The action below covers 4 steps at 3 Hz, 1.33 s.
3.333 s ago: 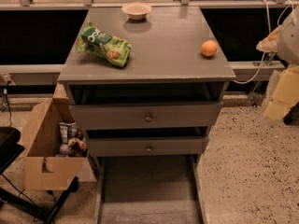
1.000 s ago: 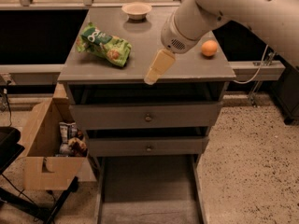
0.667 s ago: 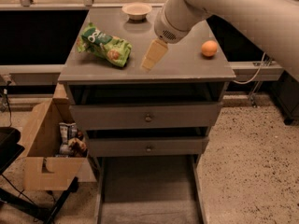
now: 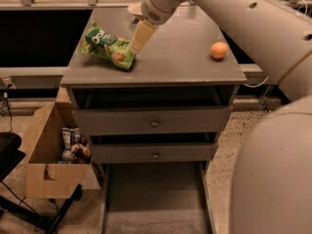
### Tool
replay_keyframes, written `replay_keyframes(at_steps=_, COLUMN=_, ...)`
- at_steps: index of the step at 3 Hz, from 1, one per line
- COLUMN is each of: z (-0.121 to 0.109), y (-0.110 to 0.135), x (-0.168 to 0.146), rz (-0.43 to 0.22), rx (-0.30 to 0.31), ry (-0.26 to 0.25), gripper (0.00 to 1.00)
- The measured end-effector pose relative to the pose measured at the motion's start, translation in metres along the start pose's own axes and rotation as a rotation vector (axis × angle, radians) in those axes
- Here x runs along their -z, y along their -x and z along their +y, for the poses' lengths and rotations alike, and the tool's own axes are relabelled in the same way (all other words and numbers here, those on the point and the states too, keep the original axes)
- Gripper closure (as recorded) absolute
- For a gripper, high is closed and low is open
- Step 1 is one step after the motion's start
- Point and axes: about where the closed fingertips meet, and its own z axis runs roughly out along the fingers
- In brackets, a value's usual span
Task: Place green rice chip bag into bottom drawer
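Gripper (image 4: 134, 45): hanging at the end of the pale arm over the far left part of the grey cabinet top (image 4: 185, 57). Pointing down and to the left, with the tip touching or just short of the right end of the green rice chip bag (image 4: 106, 46); not possible to tell which from this angle. Not possible to tell either whether spread or pressed together. Judging by the look of it, carrying nothing.

Green rice chip bag: lying crumpled on the cabinet top at the far left, logo end toward the left edge. Sitting well apart from the orange fruit (image 4: 219, 49) at the right and near the small pale bowl (image 4: 134, 9) at the far edge.

Bottom drawer (image 4: 153, 201): standing pulled out low at the near side, below two knobbed drawer fronts (image 4: 154, 123), showing a bare floor.

Most likely closing in for the grasp. Doing it well means:
- Centring over the bag's fuller middle rather than nibbling at the thin right corner.
- Coming down square and catching both faces of the crinkly film.
- Squeezing firmly enough to hold slippery, air-filled packaging.
- Avoiding any sideways shove, which risks sliding the bag off the left edge toward the cardboard box (image 4: 41, 152) of snack packets (image 4: 73, 144) on the floor.
- Lifting well clear of the top before swinging near and down past the fronts.
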Motion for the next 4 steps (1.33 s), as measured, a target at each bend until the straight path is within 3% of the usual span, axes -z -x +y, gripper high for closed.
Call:
replay_keyframes(at_steps=1, z=-0.003, y=0.038, x=-0.052, rz=-0.017, rx=-0.042, ry=0.066, gripper=0.0)
replay_keyframes(at_steps=2, z=0.006, y=0.057, x=-0.08, rz=-0.006, rx=-0.068, ry=0.117, gripper=0.0)
replay_keyframes(at_steps=3, z=0.034, y=0.073, x=-0.102, rz=-0.002, rx=-0.093, ry=0.208, gripper=0.0)
replay_keyframes(at_steps=4, z=0.051, y=0.075, x=-0.113, rz=0.012, rx=-0.114, ry=0.265, gripper=0.05)
